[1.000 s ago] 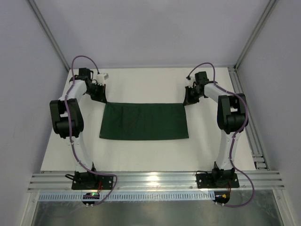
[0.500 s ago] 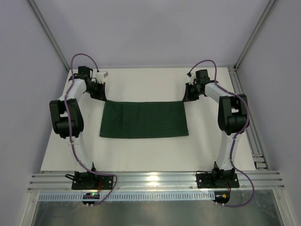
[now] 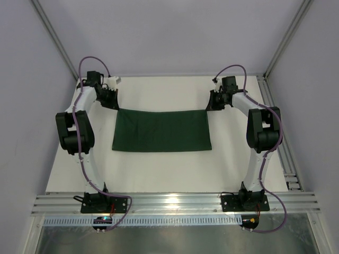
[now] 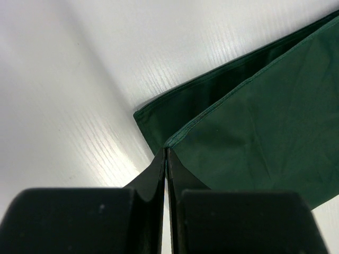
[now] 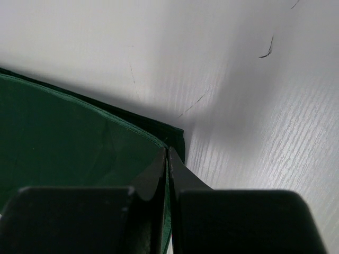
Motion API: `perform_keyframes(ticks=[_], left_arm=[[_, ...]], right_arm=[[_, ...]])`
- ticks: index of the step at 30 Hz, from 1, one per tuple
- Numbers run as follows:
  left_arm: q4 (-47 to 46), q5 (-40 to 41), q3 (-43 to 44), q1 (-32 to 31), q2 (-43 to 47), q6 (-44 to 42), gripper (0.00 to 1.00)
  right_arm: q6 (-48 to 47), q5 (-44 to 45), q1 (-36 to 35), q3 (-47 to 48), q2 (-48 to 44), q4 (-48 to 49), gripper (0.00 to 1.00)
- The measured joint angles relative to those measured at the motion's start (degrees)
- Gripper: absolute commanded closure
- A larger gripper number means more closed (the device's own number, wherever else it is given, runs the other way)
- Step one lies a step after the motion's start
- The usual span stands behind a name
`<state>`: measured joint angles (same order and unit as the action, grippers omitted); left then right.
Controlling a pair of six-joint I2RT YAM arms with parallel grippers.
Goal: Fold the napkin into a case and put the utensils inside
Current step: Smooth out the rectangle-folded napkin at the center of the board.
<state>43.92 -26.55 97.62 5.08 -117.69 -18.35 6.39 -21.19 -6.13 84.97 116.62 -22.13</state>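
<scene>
the napkin (image 3: 161, 130) lies as a wide dark green oblong across the middle of the white table (image 3: 159, 174), its long sides running left to right. it is doubled over: in both wrist views an upper layer with a stitched hem sits over a lower layer, and the lower one peeks out past it at the far corners. the near long edge rests flat on the table, and the far long edge runs in a nearly straight line between the two claws.

the left claw (image 3: 112, 103) is at the napkin's far left corner. in the left wrist view its two black fingers (image 4: 153, 174) are pressed together with no gap, and the tip of the left claw (image 4: 166, 152) pinches the hemmed corner of the upper layer of the napkin (image 4: 265, 137). the lower layer spreads out on the table beyond the fingertips.

the right claw (image 3: 208, 107) is at the far right corner. in the right wrist view its fingers (image 5: 180, 174) are likewise clamped flat against each other, and the tip of the right claw (image 5: 167, 152) grips the upper layer of the napkin (image 5: 69, 132) by its corner. a small point of the lower layer shows just past the tip.

both arms reach forward from their bases at the near rail (image 3: 175, 203), with purple cables (image 3: 94, 65) looping above the wrists. a few thin dark marks (image 5: 267, 50) show on the table beyond the right claw.
</scene>
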Motion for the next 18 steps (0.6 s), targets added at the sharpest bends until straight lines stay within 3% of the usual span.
perform_keyframes(ticks=[18], left_arm=[[0.4,0.9,2.6,0.0,-5.1,0.0,1.0]], right_arm=[[0.3,-0.7,0.4,0.3,0.2,0.0,0.96]])
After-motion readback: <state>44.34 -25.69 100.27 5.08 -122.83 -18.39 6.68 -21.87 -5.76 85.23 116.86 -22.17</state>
